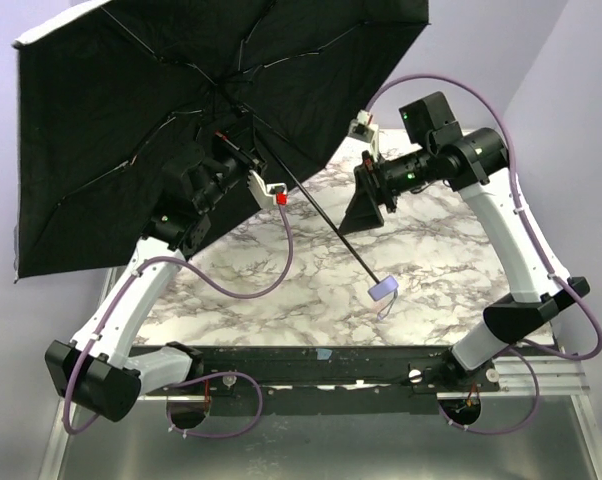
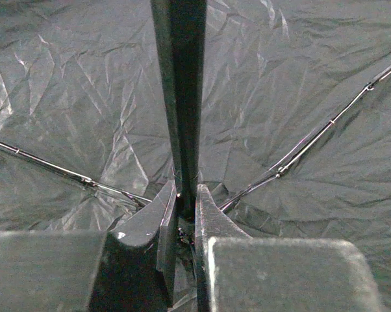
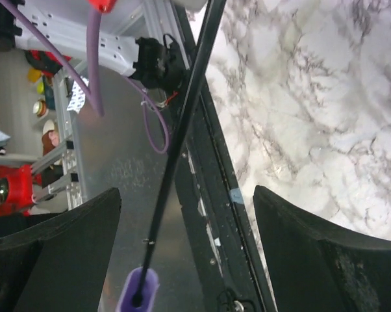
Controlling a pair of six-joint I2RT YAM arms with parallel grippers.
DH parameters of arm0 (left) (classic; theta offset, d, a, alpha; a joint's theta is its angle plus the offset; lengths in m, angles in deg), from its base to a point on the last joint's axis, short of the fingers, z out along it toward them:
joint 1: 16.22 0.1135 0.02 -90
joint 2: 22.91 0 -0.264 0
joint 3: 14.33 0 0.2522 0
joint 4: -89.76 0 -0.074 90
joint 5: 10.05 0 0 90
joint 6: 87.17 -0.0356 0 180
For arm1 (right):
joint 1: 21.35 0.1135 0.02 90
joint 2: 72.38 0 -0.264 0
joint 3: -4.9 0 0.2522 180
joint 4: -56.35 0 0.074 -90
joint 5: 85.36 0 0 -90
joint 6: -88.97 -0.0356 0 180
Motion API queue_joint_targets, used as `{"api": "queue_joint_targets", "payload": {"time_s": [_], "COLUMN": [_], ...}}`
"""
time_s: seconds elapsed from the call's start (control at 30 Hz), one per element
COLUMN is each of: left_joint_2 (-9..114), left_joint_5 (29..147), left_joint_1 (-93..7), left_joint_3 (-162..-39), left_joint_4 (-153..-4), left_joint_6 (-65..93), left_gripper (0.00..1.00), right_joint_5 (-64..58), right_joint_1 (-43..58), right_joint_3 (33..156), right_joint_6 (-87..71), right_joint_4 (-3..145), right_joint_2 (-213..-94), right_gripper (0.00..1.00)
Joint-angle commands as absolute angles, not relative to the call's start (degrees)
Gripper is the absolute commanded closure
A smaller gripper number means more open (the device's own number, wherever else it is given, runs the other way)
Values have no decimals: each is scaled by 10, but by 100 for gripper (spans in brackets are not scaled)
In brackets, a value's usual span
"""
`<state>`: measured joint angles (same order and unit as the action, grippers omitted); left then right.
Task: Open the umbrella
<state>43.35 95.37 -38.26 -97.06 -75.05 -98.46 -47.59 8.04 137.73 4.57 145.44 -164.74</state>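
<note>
Pale lavender walls stand behind a marble-patterned surface, and the two arms rise from a dark rail at its near edge. Up at the left, above the surface, the umbrella is fully spread. Its canopy is tilted, so the black lining faces the overhead camera and only a thin pale edge shows along the top left. Thin metal ribs fan out across the wrinkled lining.

The left hand is pressed together on the black shaft close under the canopy. In the left wrist view both fingertips touch the shaft, one on each side. From there the shaft slants down and to the right over the marble. It ends in the small lavender handle knob, which hangs in the air above the surface.

The right hand is raised over the far right part of the surface, just beside the middle of the shaft. Its fingers are spread wide. In the right wrist view the shaft and knob show in the gap between them, and neither finger touches either one.
</note>
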Motion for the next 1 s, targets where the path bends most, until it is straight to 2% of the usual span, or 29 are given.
{"api": "queue_joint_targets", "payload": {"time_s": [0.0, 0.2, 0.43, 0.63, 0.73, 0.87, 0.97], "left_joint_2": [445, 464, 478, 497, 505, 513, 520], "left_joint_5": [924, 901, 888, 874, 873, 878, 886], "left_joint_1": [-384, -385, -383, -375, -369, -366, -366], "left_joint_3": [-988, -990, -998, -991, -991, -991, -981], "left_joint_4": [-823, -858, -875, -905, -920, -943, -974], "left_joint_6": [-1046, -1056, -1058, -1075, -1081, -1081, -1084], "left_gripper": [100, 100, 100, 100, 100, 100, 100], "right_joint_5": [-435, -399, -397, -395, -391, -391, -406], "right_joint_1": [94, 101, 104, 117, 123, 124, 125], "right_joint_3": [1329, 1240, 1197, 1184, 1166, 1161, 1179], "right_joint_6": [73, 85, 121, 119, 123, 125, 142], "right_joint_4": [1485, 1489, 1510, 1514, 1513, 1513, 1513], "right_joint_2": [-1629, -1616, -1609, -1605, -1596, -1596, -1598], "right_gripper": [16, 27, 60, 67, 77, 99, 99]}}
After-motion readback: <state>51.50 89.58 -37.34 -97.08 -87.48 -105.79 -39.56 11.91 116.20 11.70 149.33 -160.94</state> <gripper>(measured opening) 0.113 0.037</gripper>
